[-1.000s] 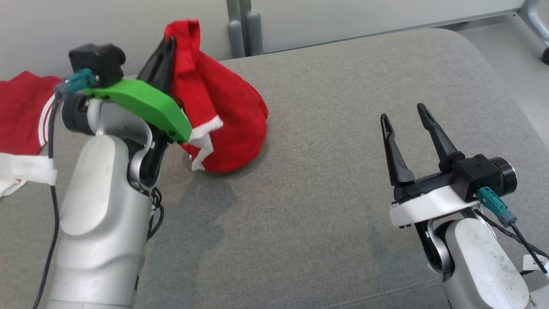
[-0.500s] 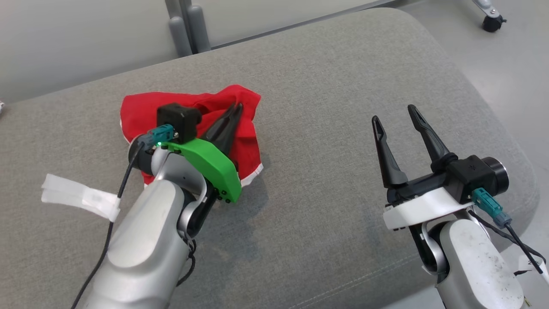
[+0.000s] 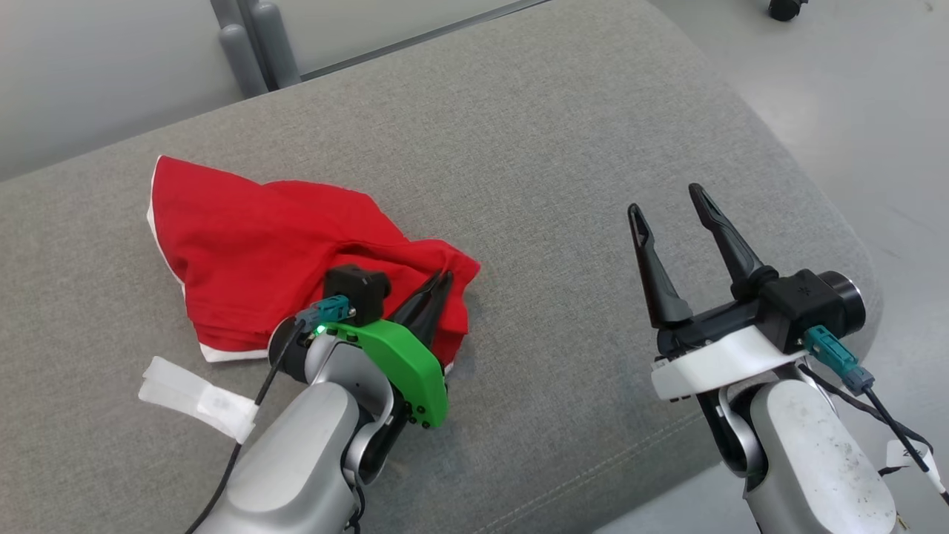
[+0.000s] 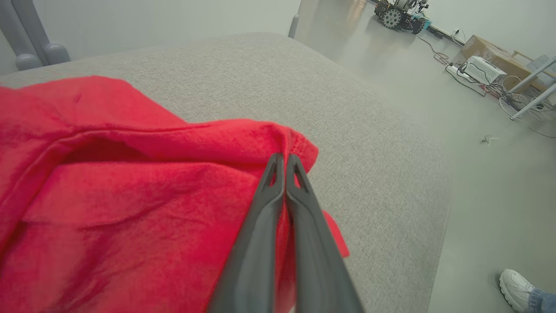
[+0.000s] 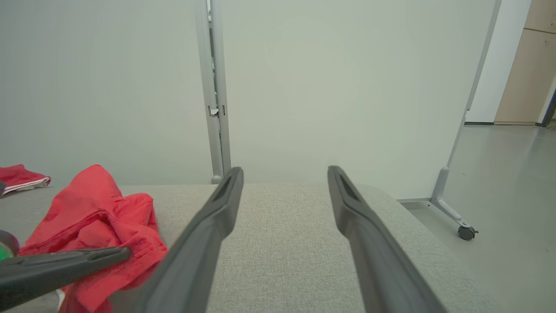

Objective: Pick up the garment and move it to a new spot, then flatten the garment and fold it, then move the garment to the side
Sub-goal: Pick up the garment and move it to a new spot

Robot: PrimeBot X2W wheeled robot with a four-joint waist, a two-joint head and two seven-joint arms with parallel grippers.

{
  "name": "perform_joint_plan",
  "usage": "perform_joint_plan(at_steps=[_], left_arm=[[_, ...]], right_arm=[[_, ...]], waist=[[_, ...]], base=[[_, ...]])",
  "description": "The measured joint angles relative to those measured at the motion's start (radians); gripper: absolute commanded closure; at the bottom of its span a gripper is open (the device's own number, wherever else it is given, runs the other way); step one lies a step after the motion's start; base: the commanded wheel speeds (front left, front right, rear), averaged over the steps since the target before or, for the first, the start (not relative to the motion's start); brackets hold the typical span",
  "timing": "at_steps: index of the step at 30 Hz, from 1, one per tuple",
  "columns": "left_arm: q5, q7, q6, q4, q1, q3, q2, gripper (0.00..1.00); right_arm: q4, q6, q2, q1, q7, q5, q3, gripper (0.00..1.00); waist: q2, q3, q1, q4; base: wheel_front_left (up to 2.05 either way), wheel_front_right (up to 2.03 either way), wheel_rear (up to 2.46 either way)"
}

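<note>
Shows one red garment (image 3: pixel 259 245) crumpled on the left part of one grey cushion (image 3: pixel 563 133). Shows two grippers: left gripper (image 3: pixel 443 280) pinched tight on the garment's right edge, low over the cushion; right gripper (image 3: pixel 667 202) spread wide, holding nothing, above bare cushion well to the right. Shows one more red cloth (image 5: pixel 19 177) farther along the cushion.

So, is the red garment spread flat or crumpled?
Crumpled: the garment lies bunched with creases on the cushion, edge pinched by the left gripper.
</note>
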Motion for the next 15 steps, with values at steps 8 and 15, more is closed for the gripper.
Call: perform_joint_plan(at_steps=[8,15], left_arm=[[-0.038,-0.043,0.01,-0.01,-0.022,-0.082,0.003,0.0],[-0.039,-0.098,0.007,-0.04,-0.065,-0.135,0.003,0.0]], right_arm=[[0.001,-0.009,0.001,0.0,0.0,0.006,-0.025,0.0],[0.0,-0.011,0.002,0.0,0.0,0.006,-0.033,0.0]], waist=[[0.0,0.009,0.0,0.001],[0.0,0.006,0.0,0.038]], base=[[0.0,0.0,0.0],[0.0,0.0,0.0]])
